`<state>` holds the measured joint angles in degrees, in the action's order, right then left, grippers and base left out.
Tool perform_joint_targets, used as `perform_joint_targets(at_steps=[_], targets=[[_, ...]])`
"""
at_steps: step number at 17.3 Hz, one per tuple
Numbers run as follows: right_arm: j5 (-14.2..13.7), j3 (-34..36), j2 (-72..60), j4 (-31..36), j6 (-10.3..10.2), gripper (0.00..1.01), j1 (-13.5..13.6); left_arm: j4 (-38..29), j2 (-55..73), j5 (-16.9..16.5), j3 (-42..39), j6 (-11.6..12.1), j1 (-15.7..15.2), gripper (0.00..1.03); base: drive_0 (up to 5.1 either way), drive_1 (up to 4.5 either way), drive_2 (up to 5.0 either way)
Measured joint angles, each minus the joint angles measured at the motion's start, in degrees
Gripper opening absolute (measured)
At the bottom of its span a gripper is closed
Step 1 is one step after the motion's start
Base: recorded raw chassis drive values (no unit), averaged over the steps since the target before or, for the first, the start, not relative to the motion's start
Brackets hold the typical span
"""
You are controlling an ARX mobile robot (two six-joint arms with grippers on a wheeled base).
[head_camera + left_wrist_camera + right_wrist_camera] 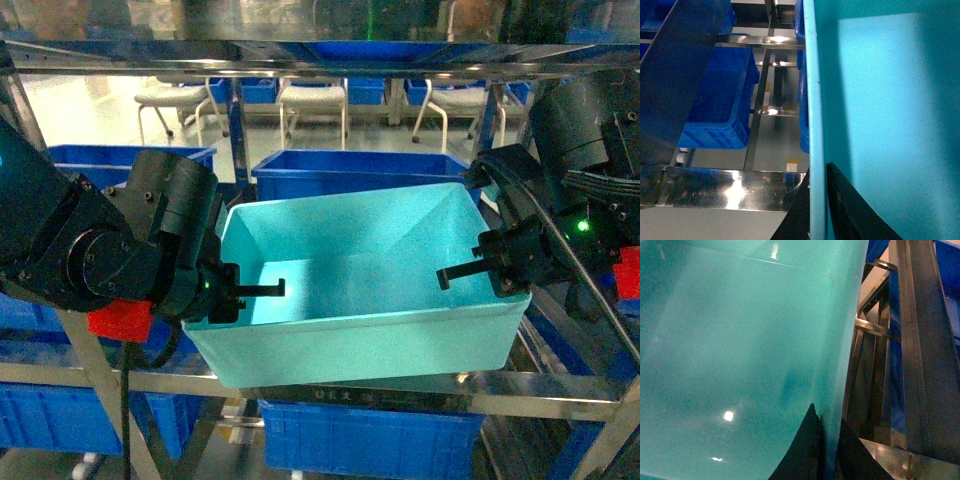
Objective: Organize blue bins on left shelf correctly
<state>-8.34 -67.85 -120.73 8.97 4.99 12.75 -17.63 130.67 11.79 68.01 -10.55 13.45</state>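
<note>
Both grippers, left point(262, 290) and right point(462, 272), have fingers clamped on the turquoise bin's point(360, 270) side walls at the shelf's front rail; judged next: a level push inward.

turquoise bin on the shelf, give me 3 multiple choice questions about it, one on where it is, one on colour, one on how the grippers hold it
1. Where is the turquoise bin?
A. on the floor
B. at the front rail of the steel shelf
C. on a chair

2. What colour are the bins behind and below it?
A. dark blue
B. red
C. white

3. How do the grippers meet it?
A. both hang open above it
B. only one touches
C. each is clamped on a side wall

Answers:
1 B, it tilts over the front rail.
2 A, the dark blue bins surround it.
3 C, left gripper and right gripper each straddle a wall, as both wrist views show.
</note>
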Motion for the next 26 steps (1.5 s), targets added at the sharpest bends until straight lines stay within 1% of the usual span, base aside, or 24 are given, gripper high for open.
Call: perform_joint_targets(at_steps=[12,14,16,18,20,26], targets=[[0.2,0.0,0.1,-0.1,-0.1,0.02,0.0,-0.2,-0.2,0.2,0.0,0.3,0.0,0.05,0.0,0.0,0.0],[0.2,-1.0,-0.4,-0.9,-0.3,0.02,0.0,0.4,-0.2,0.2,0.2,0.3,0.0,0.05,0.0,0.0,0.0],[0.2,-3.6,-3.0,-1.7,-0.5,0.02,-0.6,3.1,1.5,0.2,4.2,0.4,0.0,0.05,0.0,0.0,0.0],[0.3,-4.5,-4.3,-1.7,-0.5,0.02,-1.2,4.6,3.5,-0.1,6.9,0.5,0.0,0.05,0.0,0.0,0.0],[0.3,-4.9,-5.3,-1.7,-0.5,0.02,-1.5,6.6,5.2,-0.2,8.5,0.4,0.0,0.05,0.0,0.0,0.0],[0.3,-5.4,-8.6,-0.7,-0.4,0.02,-2.2,8.5,9.7,-0.3,12.1,0.4,0.2,0.05,0.0,0.0,0.0]])
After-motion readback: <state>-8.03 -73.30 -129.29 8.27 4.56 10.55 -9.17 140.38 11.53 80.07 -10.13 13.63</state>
